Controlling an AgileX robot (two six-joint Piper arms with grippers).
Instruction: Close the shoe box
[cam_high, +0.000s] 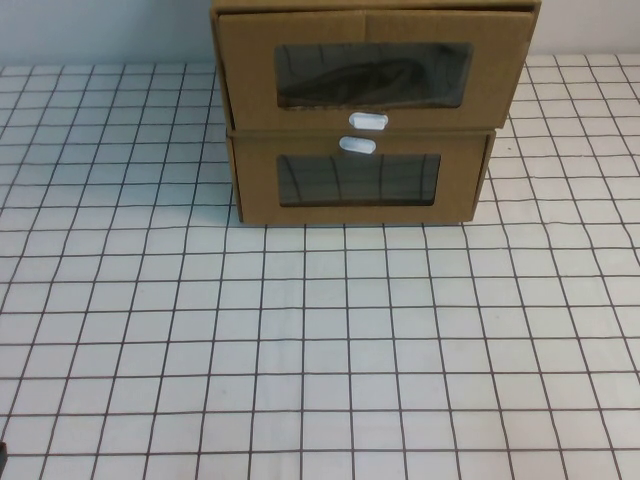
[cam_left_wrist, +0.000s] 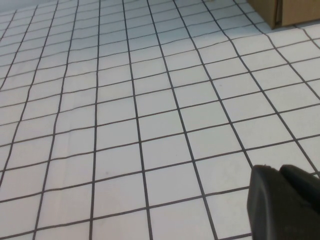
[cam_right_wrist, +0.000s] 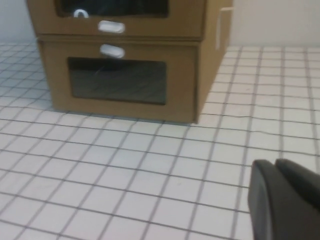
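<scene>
— Where is the shoe box (cam_high: 372, 62)?

— It sits on top of the lower cardboard box (cam_high: 360, 180), its front a little proud of the one beneath, white pull tab (cam_high: 368, 121) at the lower edge. Both stand well ahead of the grippers on the gridded table (cam_high: 300, 340).

— And the grippers?

— The left gripper (cam_left_wrist: 285, 202) hovers over bare table, the boxes far off. The right gripper (cam_right_wrist: 282, 200) faces the boxes, apart. Neither holds anything; both are shut.

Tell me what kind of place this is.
Likely a robot test bench: a grid-lined white tabletop, two stacked cardboard boxes, the shoe box on top, and left claw and right claw low over it.
</scene>
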